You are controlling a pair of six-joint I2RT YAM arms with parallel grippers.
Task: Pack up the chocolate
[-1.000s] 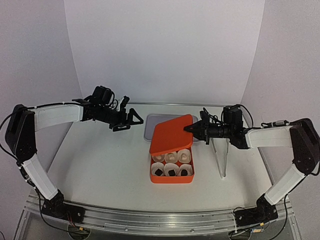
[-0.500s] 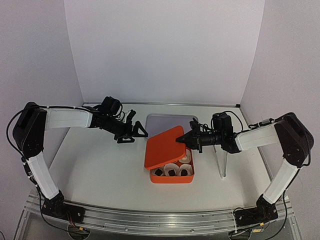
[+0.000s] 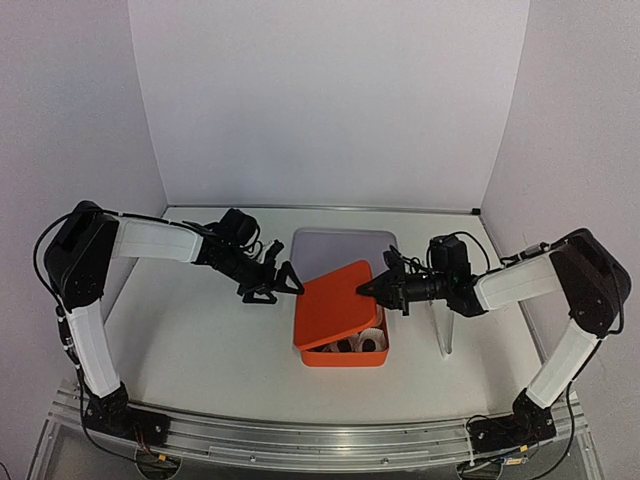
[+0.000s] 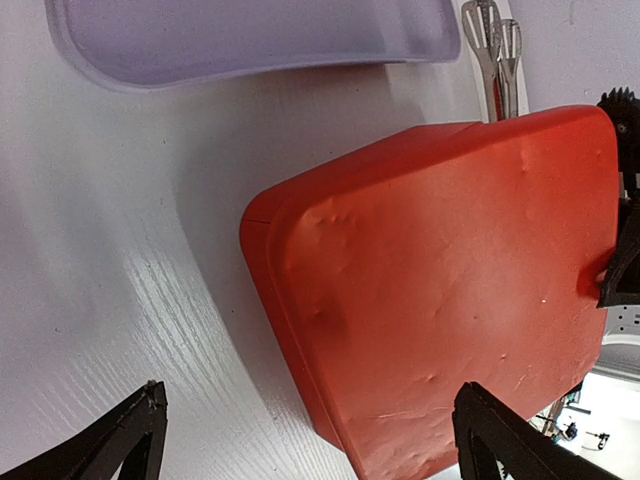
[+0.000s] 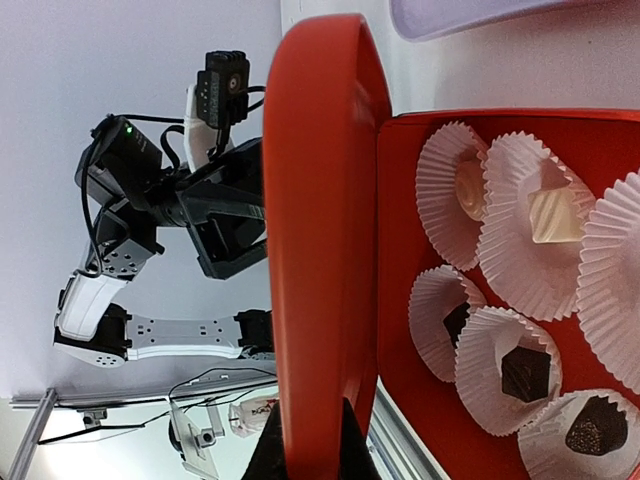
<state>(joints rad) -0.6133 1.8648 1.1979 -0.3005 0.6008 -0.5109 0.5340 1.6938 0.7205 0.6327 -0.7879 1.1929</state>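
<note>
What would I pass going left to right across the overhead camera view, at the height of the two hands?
First the left hand, open → the orange lid, tilted → the right hand, pinching the lid's right edge → the metal tongs.

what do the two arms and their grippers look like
Both arms have white shell-covered links, left arm and right arm, joined by black joints. Thin black cables loop along them. The left gripper and right gripper are all black with tapering, pointed fingers. No markings are legible.
</note>
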